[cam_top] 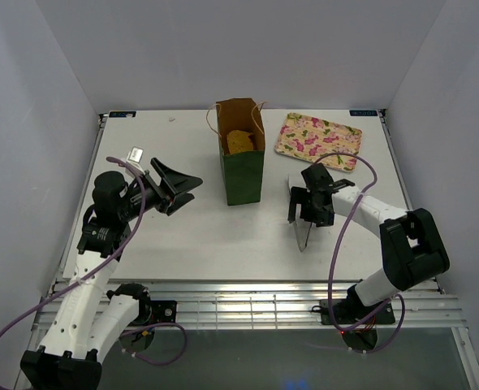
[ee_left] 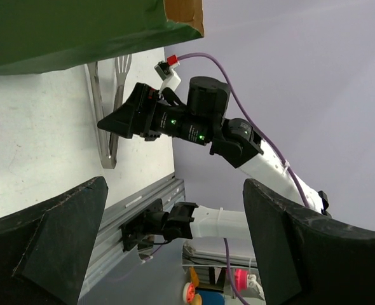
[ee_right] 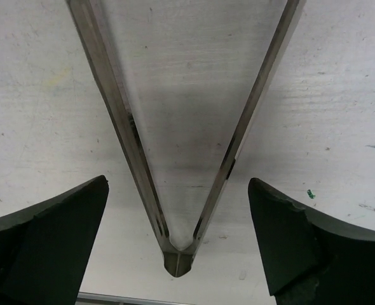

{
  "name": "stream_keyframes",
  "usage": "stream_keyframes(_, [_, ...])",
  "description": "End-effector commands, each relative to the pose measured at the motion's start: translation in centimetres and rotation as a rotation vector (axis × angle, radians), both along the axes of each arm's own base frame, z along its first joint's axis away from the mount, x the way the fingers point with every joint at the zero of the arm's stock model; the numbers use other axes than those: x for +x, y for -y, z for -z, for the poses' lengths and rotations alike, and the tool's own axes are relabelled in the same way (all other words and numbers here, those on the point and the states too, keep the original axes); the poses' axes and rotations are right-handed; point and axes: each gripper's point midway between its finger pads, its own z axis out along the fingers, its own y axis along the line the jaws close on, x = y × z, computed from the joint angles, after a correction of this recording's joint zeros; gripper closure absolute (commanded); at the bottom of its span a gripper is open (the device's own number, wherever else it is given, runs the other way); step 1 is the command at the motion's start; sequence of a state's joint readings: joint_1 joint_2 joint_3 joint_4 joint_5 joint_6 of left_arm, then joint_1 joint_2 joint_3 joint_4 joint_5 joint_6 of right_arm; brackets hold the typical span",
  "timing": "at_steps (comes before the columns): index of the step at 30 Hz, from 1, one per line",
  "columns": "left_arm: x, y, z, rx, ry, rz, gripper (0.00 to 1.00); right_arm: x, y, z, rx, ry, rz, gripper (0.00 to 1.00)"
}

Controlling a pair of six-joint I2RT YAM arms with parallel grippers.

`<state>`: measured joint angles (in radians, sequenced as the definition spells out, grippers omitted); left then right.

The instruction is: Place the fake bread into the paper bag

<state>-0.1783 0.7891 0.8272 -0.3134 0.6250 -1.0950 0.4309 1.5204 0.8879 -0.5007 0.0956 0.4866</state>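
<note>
The paper bag (cam_top: 243,172), dark green outside and brown inside, stands upright at the table's middle. Golden-brown fake bread (cam_top: 239,142) shows inside its open top; I cannot tell the separate pieces apart. My left gripper (cam_top: 191,188) is open and empty, raised left of the bag, jaws pointing at it. In the left wrist view the bag's green wall (ee_left: 67,28) fills the top, and my left gripper (ee_left: 175,254) holds nothing. My right gripper (cam_top: 307,218) is open, low over metal tongs (cam_top: 301,236). In the right wrist view my right gripper (ee_right: 178,241) flanks the hinge end of the tongs (ee_right: 175,251) without touching them.
A flat floral tray (cam_top: 318,140) lies at the back right with nothing on it. A small silvery fitting sits on my left gripper. The tongs (ee_left: 108,108) and right arm (ee_left: 194,121) show in the left wrist view. White walls enclose the table (cam_top: 183,236).
</note>
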Motion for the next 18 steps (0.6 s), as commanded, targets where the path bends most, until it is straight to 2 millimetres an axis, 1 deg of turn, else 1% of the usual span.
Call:
stream_keyframes(1, [-1.4,0.1,0.7,-0.036,-0.027,0.018,0.02,0.7,-0.2,-1.4,-0.002,0.067,-0.02,0.02])
stream_keyframes(2, [-1.7,0.1,1.1,-0.037,-0.034,0.024,0.02,0.7,-0.1,-1.9,-0.004,0.078,-0.021,0.1])
stream_keyframes(3, [-1.9,0.1,1.4,-0.038,-0.038,0.026,0.02,0.8,0.0,-2.9,0.002,0.11,-0.024,0.1])
stream_keyframes(4, [-2.1,0.1,2.6,-0.035,-0.065,0.032,0.02,0.9,0.2,-3.3,-0.005,0.127,-0.023,0.1])
stream_keyframes(5, [-2.3,0.2,3.1,-0.036,-0.076,0.036,0.02,0.7,0.5,-3.9,-0.009,0.137,-0.02,0.1])
stream_keyframes(6, [-2.5,0.2,3.6,-0.034,-0.082,0.045,0.02,0.7,0.7,-5.3,0.001,0.177,-0.018,0.1])
stream_keyframes(7, [-2.6,0.3,3.9,-0.033,-0.079,0.052,0.02,0.5,0.8,-5.9,0.006,0.194,-0.018,0.1])
stream_keyframes(8, [-2.8,0.3,4.8,-0.026,-0.084,0.066,0.02,-0.2,1.0,-6.4,0.01,0.194,-0.017,0.1])
stream_keyframes(9, [-3.0,0.4,5.1,-0.026,-0.082,0.073,0.02,-0.7,0.8,-7.8,0.053,0.22,-0.013,0.1])
stream_keyframes(10, [-3.2,0.4,4.9,-0.031,-0.05,0.079,0.02,-1.5,0.6,-8.0,0.078,0.216,-0.026,0.1])
stream_keyframes(11, [-3.4,0.4,6.1,-0.033,-0.061,0.081,0.02,-2.1,0.4,-8.3,0.108,0.221,-0.036,0.1])
stream_keyframes(12, [-3.7,0.5,6.4,-0.038,-0.053,0.091,0.02,-3.0,0.0,-9.6,0.165,0.262,-0.048,0.1])
stream_keyframes(13, [-3.7,0.5,6.3,-0.05,-0.018,0.097,0.02,-4.1,0.3,-8.8,0.174,0.248,-0.047,0.1])
stream_keyframes(14, [-4.2,0.6,6.3,-0.066,0.002,0.106,0.02,-4.8,0.4,-8.9,0.195,0.262,-0.049,0.1])
stream_keyframes(15, [-4.9,0.8,7.9,-0.1,-0.042,0.127,0.02,-5.6,0.4,-10.0,0.241,0.319,-0.057,0.1])
stream_keyframes(16, [-5.0,1.0,6.9,-0.137,0.033,0.143,0.02,-7.0,0.3,-8.7,0.274,0.296,-0.063,0.1])
stream_keyframes(17, [-6.0,1.1,8.5,-0.214,-0.026,0.151,0.02,-7.6,0.1,-10.2,0.334,0.38,-0.075,0.1])
stream_keyframes(18, [-6.6,1.2,8.5,-0.266,-0.012,0.174,0.02,-8.1,-0.9,-11.1,0.413,0.421,-0.122,0.1])
